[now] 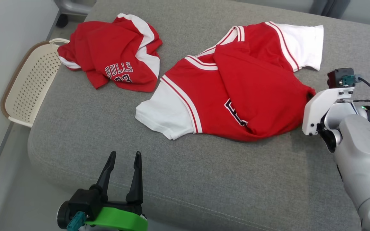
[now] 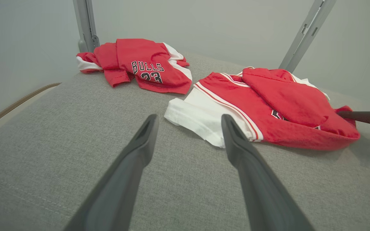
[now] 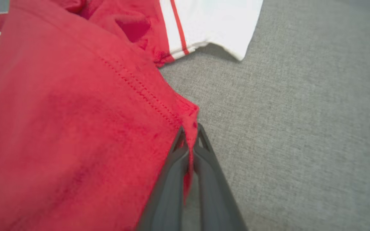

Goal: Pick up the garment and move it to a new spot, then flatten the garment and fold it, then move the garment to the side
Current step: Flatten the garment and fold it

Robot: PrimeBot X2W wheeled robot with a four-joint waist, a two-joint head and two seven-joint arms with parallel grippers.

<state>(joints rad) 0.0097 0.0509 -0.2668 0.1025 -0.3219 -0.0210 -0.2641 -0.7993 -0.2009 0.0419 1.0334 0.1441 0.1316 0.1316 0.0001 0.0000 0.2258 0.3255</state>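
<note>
Head view first: I'm looking down at the garment [image 1: 236,96], a red jersey with white sleeves. It's lying on the grey cushion [image 1: 204,179], middle to right, with its red lower half flopped up over the chest. A second jersey [image 1: 114,61] marked BULLS is sitting bunched at the far left, beside a pale basket [image 1: 27,89] off the cushion's edge. My left tool [image 1: 125,154] is hovering at the near left with its fingers spread, holding nothing. The right arm [image 1: 358,144] is reaching in at the garment's right edge, its wrist hiding the fingers.

Left wrist view: the left tool [image 2: 189,119] is standing wide apart above bare cushion [image 2: 75,128], pointing at the near white sleeve of the garment [image 2: 268,96], well short of touching it.

Right wrist view: the right tool [image 3: 189,131] is pressed together, pinching the stitched hem corner of the garment [image 3: 75,128] right at the fingertips, with cushion [image 3: 300,128] to the right.

I'm reading this as a flattening grip. It's a thin bite, so I'm planning a gentle pull to the right along the cushion, watching for that corner slipping out. I'm also thinking of sending the left tool to a second corner, so the cloth is lying spread rather than bunching, and steering clear of the other jersey.
</note>
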